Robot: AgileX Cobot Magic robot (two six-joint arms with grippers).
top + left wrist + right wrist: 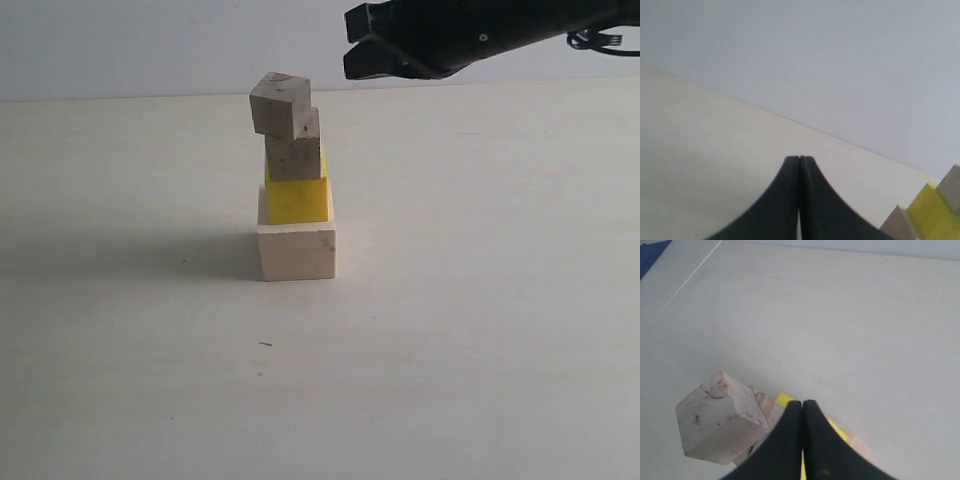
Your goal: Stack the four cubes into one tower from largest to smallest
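The four cubes stand as one tower in the exterior view. The large pale wood cube (296,252) is the base, with the yellow cube (298,198) on it and a speckled wood cube (294,152) above that. The top wood cube (280,105) sits tilted and overhangs to the left. My right gripper (350,42) hangs shut and empty above and to the right of the tower. In its wrist view that gripper (802,403) is over the tilted top cube (715,422) and the yellow cube (785,399). My left gripper (799,159) is shut and empty, with the yellow cube (935,215) off to one side.
The tower stands on a pale table (480,300) with a light wall behind its far edge. A blue strip (652,255) shows beyond one table corner in the right wrist view. The left arm is outside the exterior view.
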